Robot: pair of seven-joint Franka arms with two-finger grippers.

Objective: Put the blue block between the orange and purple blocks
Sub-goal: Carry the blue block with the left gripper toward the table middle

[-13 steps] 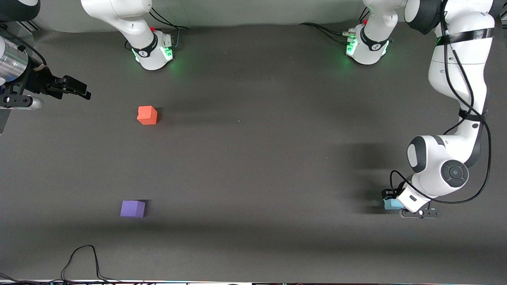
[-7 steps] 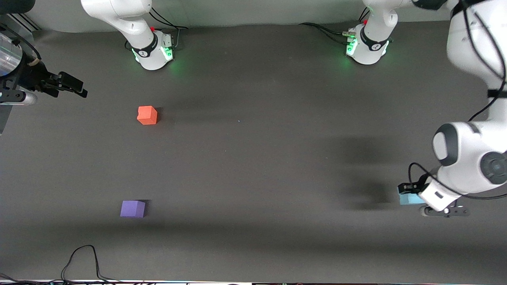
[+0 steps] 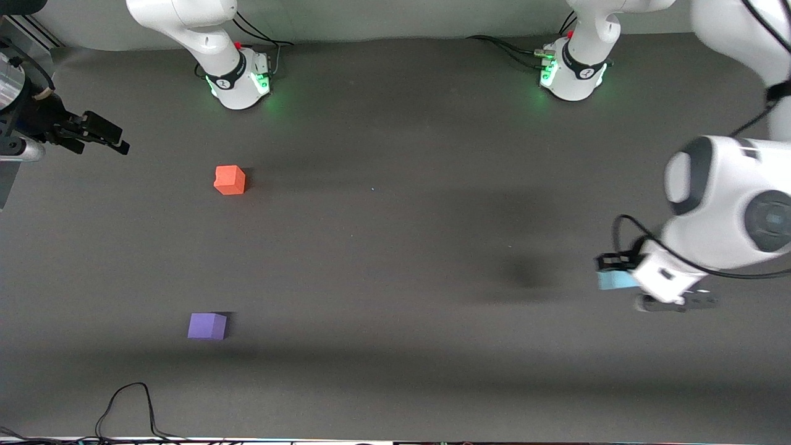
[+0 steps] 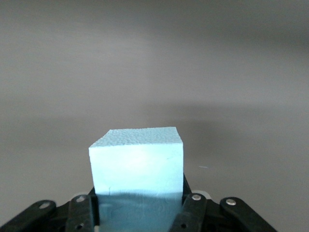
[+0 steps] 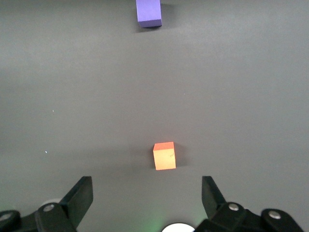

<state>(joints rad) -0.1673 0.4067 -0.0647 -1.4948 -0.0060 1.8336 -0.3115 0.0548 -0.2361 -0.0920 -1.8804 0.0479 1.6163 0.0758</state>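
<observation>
I read everything off the table (image 3: 395,259), the dark mat that fills the front view, and I place the rest against the orange block on it.

My left arm (image 3: 729,210) is the biggest thing in play, reaching out from its base over the left arm's end of the table. Its bulk hangs above the mat well apart from the orange block, which makes sense to me: the cube it carries has to clear the surface before I can bring it across.

My right arm (image 3: 25,117) waits at its own end of the table, up off the mat and near the orange block. The right gripper (image 5: 147,198) has its fingers spread wide with nothing between them, and its wrist view looks down past them at the two target cubes. I judge it is parked there to keep the gap free.

The left gripper (image 4: 140,208) is pinched on the blue block (image 4: 137,166), one finger on each side of the cube's lower part, so most of the cube stands proud of the fingers. In the front view the blue block (image 3: 615,280) is airborne, with a shadow on the mat.

The orange block (image 3: 230,180) sits on the mat, and the purple block (image 3: 207,326) lies nearer the front camera than it, well apart. That open stretch between them is where I judge the blue block belongs.
</observation>
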